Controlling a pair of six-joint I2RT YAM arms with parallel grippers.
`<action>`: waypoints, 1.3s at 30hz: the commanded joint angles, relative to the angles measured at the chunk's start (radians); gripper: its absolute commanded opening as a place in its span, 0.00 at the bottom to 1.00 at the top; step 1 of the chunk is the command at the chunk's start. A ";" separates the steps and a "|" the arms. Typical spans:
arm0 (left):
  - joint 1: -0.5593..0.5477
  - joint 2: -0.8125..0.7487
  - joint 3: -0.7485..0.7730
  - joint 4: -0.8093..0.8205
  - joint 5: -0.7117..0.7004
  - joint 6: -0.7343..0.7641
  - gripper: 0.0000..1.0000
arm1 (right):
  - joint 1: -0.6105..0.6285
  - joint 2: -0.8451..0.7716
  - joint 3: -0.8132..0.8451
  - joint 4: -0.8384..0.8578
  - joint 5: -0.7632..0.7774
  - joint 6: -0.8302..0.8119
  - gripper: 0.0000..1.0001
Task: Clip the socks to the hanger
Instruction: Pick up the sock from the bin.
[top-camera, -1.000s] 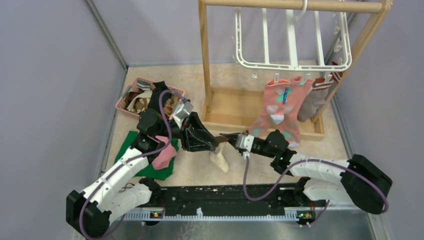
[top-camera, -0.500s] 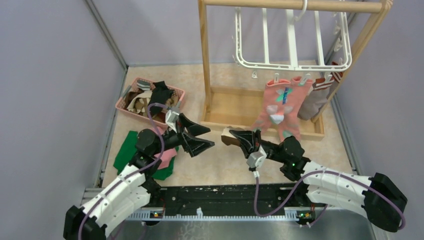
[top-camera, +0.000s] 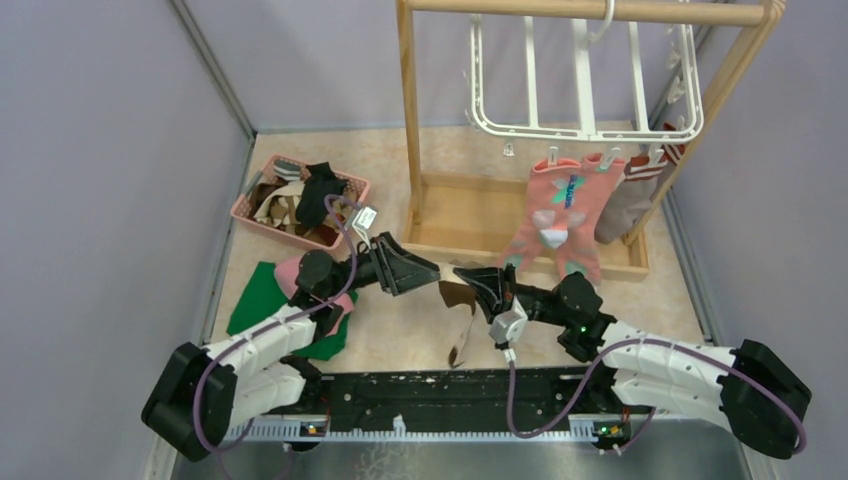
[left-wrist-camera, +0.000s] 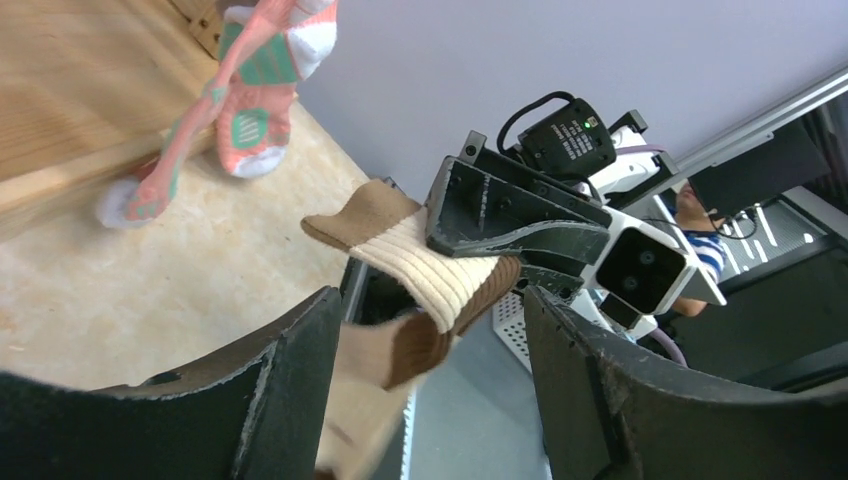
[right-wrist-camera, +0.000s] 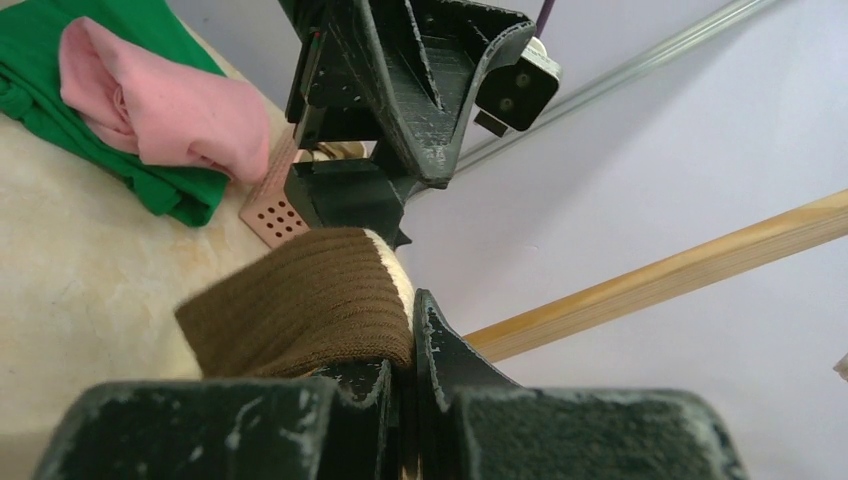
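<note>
A brown-cream striped sock (top-camera: 461, 318) hangs by its cuff from my right gripper (top-camera: 474, 283), which is shut on it; in the right wrist view the brown cuff (right-wrist-camera: 300, 310) sits pinched at the right gripper (right-wrist-camera: 412, 335). My left gripper (top-camera: 428, 270) faces it from the left, open, tips just short of the cuff. In the left wrist view the sock (left-wrist-camera: 440, 280) shows in the gap of the left gripper (left-wrist-camera: 430, 400), untouched. The white hanger (top-camera: 585, 128) hangs on the wooden stand, with two salmon socks (top-camera: 550, 215) and two grey-brown socks (top-camera: 628, 200) clipped to it.
A pink basket (top-camera: 248, 204) with several more socks sits at the back left. A green cloth (top-camera: 258, 298) and pink cloth (top-camera: 295, 272) lie by the left arm. The wooden stand's tray (top-camera: 470, 215) is behind the grippers.
My left gripper has let go of the sock, drawn back, then come toward it again, open. The right gripper kept the sock, which now hangs free.
</note>
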 joint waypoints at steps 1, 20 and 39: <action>-0.010 0.049 0.042 0.176 0.051 -0.093 0.70 | 0.014 0.011 0.001 0.042 -0.026 -0.014 0.00; -0.070 0.120 0.105 0.050 0.084 -0.008 0.33 | 0.022 0.026 -0.006 0.049 0.000 -0.026 0.00; -0.121 -0.270 -0.132 -0.039 -0.176 1.026 0.00 | 0.027 -0.121 -0.106 0.005 0.278 0.503 0.99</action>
